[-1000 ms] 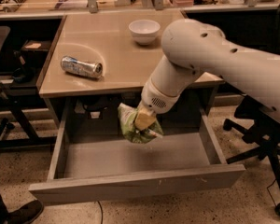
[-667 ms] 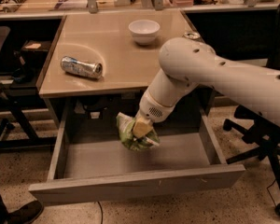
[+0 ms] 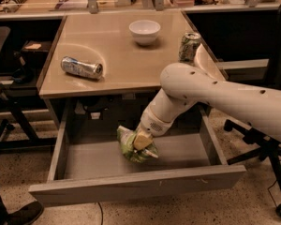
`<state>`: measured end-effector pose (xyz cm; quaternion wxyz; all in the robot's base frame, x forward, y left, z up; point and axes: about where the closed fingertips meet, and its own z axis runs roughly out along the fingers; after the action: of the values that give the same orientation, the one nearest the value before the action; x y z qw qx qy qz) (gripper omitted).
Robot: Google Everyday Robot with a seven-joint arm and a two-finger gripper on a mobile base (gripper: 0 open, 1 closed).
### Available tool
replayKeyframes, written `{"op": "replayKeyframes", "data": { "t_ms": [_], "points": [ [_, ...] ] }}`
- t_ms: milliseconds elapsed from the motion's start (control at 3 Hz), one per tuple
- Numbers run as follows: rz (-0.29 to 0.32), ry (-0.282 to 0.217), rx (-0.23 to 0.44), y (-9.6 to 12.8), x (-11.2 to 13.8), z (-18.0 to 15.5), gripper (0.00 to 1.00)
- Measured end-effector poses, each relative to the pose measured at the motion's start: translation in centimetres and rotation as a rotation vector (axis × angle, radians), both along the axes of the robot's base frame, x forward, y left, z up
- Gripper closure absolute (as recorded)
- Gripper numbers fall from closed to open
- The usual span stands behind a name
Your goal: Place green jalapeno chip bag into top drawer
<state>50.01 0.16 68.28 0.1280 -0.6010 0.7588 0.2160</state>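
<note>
The green jalapeno chip bag [image 3: 130, 146] is crumpled in my gripper [image 3: 141, 141], low inside the open top drawer [image 3: 136, 187]. The bag sits at or just above the drawer's grey floor, near the middle. My gripper is shut on the bag; a tan finger [image 3: 142, 139] presses its right side. My white arm [image 3: 210, 93] reaches down from the right, over the desk's front edge. The drawer is pulled fully out, its long front panel nearest the camera.
On the desk [image 3: 117, 64] lie a silver can on its side [image 3: 81, 67], a white bowl [image 3: 144, 31] and an upright green-and-white can [image 3: 189, 46]. Office chairs stand at the left [image 3: 0, 97] and right [image 3: 267, 139]. A shoe [image 3: 14, 213] shows at bottom left.
My arm has lowered, carrying the bag deeper into the drawer toward its floor. The upright can, hidden before by the arm, now shows.
</note>
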Motion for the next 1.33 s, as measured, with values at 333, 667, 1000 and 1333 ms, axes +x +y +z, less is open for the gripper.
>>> {"op": "replayKeyframes", "data": {
  "t_ms": [333, 667, 1000, 1333],
  "points": [
    [0.002, -0.004, 0.008, -0.6, 0.7, -2.1, 1.0],
    [-0.025, -0.007, 0.018, -1.6, 1.5, -3.6, 1.0],
    [-0.025, -0.007, 0.018, -1.6, 1.5, -3.6, 0.81],
    [-0.025, -0.007, 0.018, -1.6, 1.5, -3.6, 0.59]
  ]
}}
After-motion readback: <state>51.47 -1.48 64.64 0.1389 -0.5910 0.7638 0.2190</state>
